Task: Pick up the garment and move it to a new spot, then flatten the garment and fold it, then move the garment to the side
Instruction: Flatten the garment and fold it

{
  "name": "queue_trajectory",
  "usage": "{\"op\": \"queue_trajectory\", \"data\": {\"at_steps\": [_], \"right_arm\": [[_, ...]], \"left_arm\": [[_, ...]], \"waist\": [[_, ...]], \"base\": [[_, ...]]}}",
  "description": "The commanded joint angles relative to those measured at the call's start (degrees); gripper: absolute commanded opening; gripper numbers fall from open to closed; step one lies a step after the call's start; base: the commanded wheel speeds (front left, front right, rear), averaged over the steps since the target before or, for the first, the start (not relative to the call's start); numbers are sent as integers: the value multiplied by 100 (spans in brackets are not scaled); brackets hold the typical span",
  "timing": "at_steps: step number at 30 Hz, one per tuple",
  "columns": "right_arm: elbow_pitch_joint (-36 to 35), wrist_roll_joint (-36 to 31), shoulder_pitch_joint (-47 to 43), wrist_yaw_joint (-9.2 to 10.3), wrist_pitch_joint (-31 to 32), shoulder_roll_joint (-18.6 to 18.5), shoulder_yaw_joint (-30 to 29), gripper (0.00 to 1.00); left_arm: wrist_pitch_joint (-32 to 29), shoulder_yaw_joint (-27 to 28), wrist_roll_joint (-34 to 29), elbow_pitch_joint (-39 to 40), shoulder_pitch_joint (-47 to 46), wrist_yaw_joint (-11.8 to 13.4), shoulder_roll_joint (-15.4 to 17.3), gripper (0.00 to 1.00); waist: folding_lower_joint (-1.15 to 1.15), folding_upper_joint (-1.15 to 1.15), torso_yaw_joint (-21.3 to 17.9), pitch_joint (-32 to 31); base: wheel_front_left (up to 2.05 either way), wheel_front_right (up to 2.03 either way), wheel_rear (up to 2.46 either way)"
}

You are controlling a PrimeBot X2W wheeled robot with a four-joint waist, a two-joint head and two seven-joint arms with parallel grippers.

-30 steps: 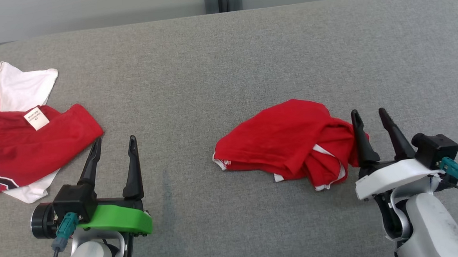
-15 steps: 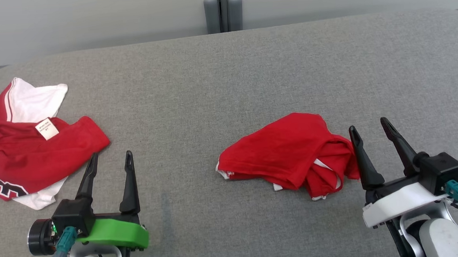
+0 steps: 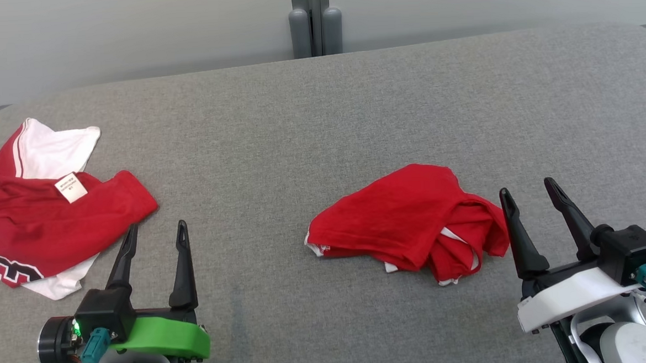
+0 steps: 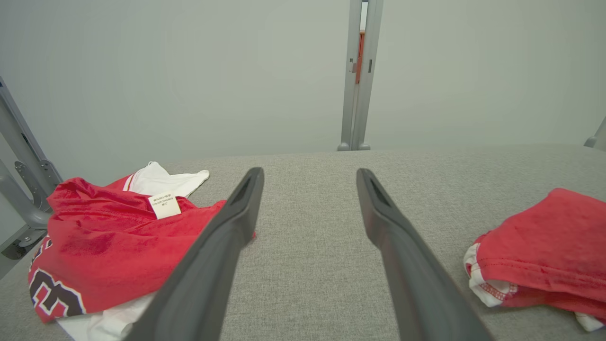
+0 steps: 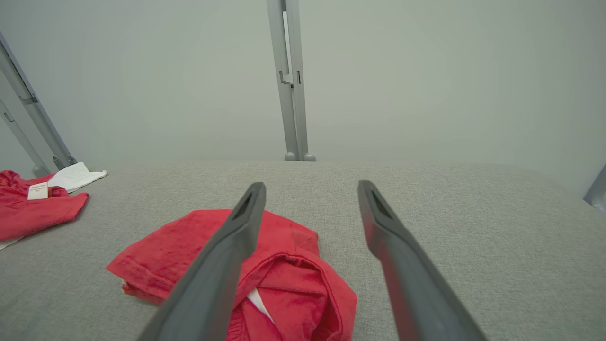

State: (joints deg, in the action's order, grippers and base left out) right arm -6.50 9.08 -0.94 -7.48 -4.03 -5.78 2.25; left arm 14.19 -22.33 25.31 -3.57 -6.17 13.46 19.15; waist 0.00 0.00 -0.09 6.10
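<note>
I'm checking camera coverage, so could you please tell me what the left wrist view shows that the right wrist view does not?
Left wrist view: the left gripper, open, and the black numeral on the jersey. Right wrist view: the right gripper, open, and the bunched right end of the crumpled red garment. Both: the jersey's white label, the grey post and the grey table.
</note>
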Motion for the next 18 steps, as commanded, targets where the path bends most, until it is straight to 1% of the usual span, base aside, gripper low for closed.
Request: {"op": "queue_trajectory", "data": {"at_steps": [1, 6, 8, 13, 16, 18], "right_arm": [[-26, -43, -48, -3, 32, -2, 1, 100], [24, -63, 96, -3, 169, -144, 250, 100], [96, -67, 180, -3, 286, -233, 534, 100], [523, -9, 371, -2, 663, -531, 1507, 100], [798, -71, 508, -2, 776, -678, 1847, 100], [958, -152, 626, -2, 782, -750, 1974, 100]], "left_arm": [[-1, -5, -24, 24, 43, 21, 52, 100], [-14, -22, -34, 54, -66, 32, 63, 100], [-16, -31, -46, 67, -137, 27, 58, 100], [2, -83, -71, 51, -287, -21, -6, 100], [18, -103, -75, 25, -396, -47, -57, 100], [35, -112, -81, 2, -461, -70, -89, 100]], "waist": [[0, 0, -1, 13], [0, 0, 23, 114], [0, 0, 51, 189], [0, 0, 167, 394], [0, 0, 250, 536], [0, 0, 289, 626]], "base": [[0, 0, 0], [0, 0, 0], [0, 0, 0], [0, 0, 0], [0, 0, 0], [0, 0, 0]]}}
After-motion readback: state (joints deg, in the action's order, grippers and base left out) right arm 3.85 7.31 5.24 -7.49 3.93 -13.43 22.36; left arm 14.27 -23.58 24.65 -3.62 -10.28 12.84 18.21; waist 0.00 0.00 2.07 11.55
